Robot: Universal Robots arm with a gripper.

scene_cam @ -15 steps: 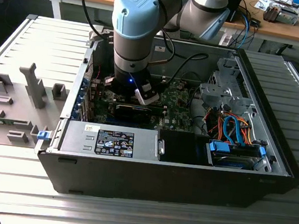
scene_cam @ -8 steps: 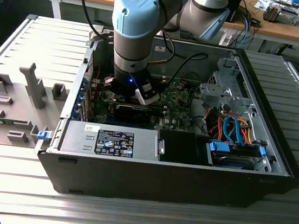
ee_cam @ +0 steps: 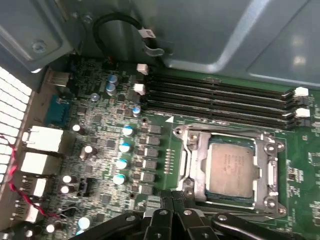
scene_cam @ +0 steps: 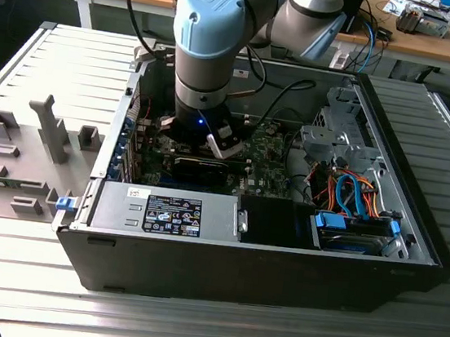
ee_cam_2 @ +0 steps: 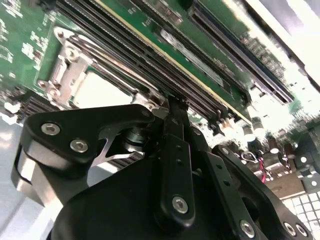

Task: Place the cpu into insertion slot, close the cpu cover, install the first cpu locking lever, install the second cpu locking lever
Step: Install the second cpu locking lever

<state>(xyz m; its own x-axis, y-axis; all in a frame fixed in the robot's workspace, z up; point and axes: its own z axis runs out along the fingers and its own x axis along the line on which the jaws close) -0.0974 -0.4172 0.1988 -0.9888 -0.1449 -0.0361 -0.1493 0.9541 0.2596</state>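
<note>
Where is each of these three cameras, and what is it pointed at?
Exterior view: off the arm, looking down into the open computer case; the arm's blue-capped joints show.
First wrist view: rides on the arm, facing the green board, the cpu under the cpu cover; gripper tips at the edge.
Second wrist view: also on the arm, looking past the gripper's black links.
Both wrist views share the cpu and memory slots.

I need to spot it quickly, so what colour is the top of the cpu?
Silvery-grey metal; the cpu shows best in the first wrist view.
</note>
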